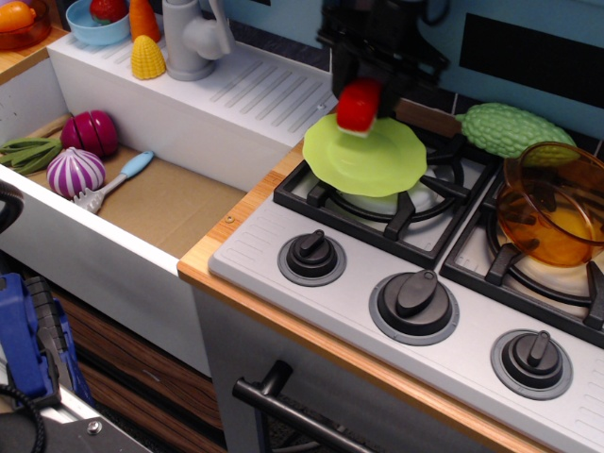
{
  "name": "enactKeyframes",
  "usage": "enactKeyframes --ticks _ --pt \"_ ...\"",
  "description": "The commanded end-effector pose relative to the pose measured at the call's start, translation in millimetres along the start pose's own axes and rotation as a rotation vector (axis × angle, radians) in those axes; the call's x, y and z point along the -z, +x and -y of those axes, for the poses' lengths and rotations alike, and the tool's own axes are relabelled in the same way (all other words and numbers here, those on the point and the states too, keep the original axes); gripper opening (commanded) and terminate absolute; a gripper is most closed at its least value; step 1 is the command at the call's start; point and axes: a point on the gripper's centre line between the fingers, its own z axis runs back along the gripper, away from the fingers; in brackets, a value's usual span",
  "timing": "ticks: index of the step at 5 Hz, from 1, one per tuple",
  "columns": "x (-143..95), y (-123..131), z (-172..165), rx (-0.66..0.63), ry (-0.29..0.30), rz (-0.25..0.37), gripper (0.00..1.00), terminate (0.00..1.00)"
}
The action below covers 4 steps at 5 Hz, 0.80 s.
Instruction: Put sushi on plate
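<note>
The sushi [359, 106], a small glossy red piece over a white base, hangs in my black gripper [366, 87], which is shut on it. It is above the far edge of the lime-green plate [368, 159], which rests on the left burner grate of the stove. The gripper's upper part runs out of view at the top. I cannot tell whether the sushi touches the plate.
An orange transparent bowl [552, 203] sits on the right burner, a bumpy green vegetable [510, 127] behind it. Stove knobs [415, 297] line the front. The sink [160, 203] at left holds purple onions [75, 170] and a spatula. A faucet [193, 38] and a corn piece [147, 58] stand behind.
</note>
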Motion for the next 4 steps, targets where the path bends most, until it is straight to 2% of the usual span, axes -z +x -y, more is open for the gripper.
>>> enactKeyframes --ticks 1,2,3,4 --pt "-41.2 -0.9 17.0 -0.059 0.005 0.086 0.00 0.00" --pt "-42.7 -9.3 13.3 -0.060 0.025 0.092 0.00 0.00" --pt "-41.5 -16.6 9.4 -0.068 0.018 0.083 0.00 0.00" --pt "-30.0 -28.4 -3.8 -0.036 0.020 0.083 0.00 0.00"
